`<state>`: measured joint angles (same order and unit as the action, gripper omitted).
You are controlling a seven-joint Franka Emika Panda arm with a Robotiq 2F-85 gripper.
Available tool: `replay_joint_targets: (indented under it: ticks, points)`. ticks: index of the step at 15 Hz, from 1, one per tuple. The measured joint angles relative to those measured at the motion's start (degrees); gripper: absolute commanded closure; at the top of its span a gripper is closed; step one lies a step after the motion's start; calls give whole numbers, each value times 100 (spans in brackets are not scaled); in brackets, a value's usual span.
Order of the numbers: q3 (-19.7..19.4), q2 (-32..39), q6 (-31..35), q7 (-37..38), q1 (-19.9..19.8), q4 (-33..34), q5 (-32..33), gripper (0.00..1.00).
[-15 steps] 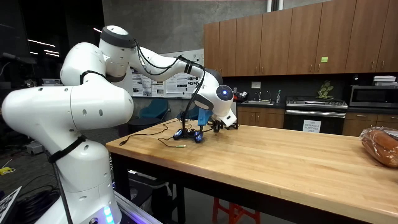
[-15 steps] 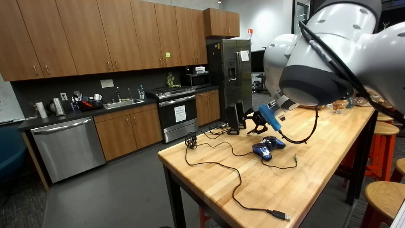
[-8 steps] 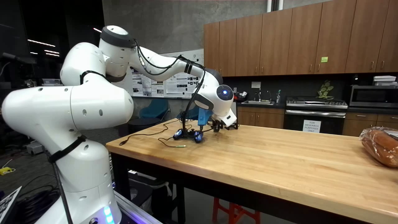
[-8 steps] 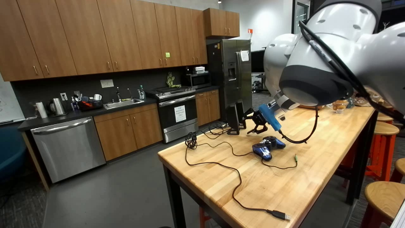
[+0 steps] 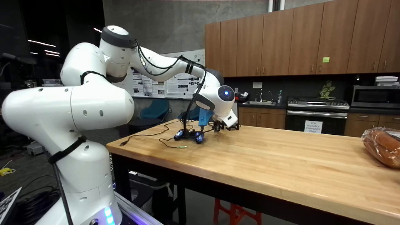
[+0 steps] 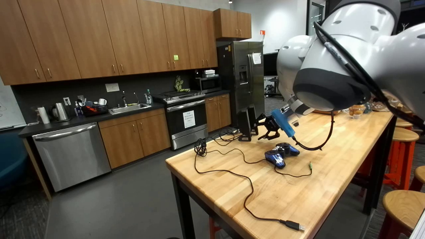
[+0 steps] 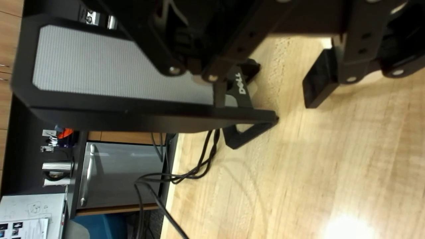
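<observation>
The speaker (image 7: 109, 74) is stood upright on the table (image 7: 315, 166), near the table's edge. The gripper (image 7: 266, 97) is placed just beside the speaker's front, jaws parted partway with nothing held; whether contact is made cannot be told. An approach to the speaker seems to be in hand; alignment around its body is probably called for before any closing. Nearby, the controller (image 6: 281, 154) is seen lying flat.

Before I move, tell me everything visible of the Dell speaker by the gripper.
The Dell speaker has a black, plastic-looking casing, a pale grey ribbed front, white DELL lettering near its base and an open-framed foot. It stands upright on the wooden table. The open gripper partly hides its front in the wrist view; whether they touch, I cannot tell.
</observation>
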<state>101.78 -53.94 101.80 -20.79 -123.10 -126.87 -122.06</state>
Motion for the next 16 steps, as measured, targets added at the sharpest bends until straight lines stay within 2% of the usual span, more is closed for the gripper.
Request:
replay_joint_targets:
  ticks: [4, 11, 16]
  points:
    - [-2, 0, -45, -4, -2, 0, -4, 72]
    - [-4, 0, -95, -8, -3, 0, -26, 74]
    - [-5, 0, -102, -14, -3, 1, -98, 95]
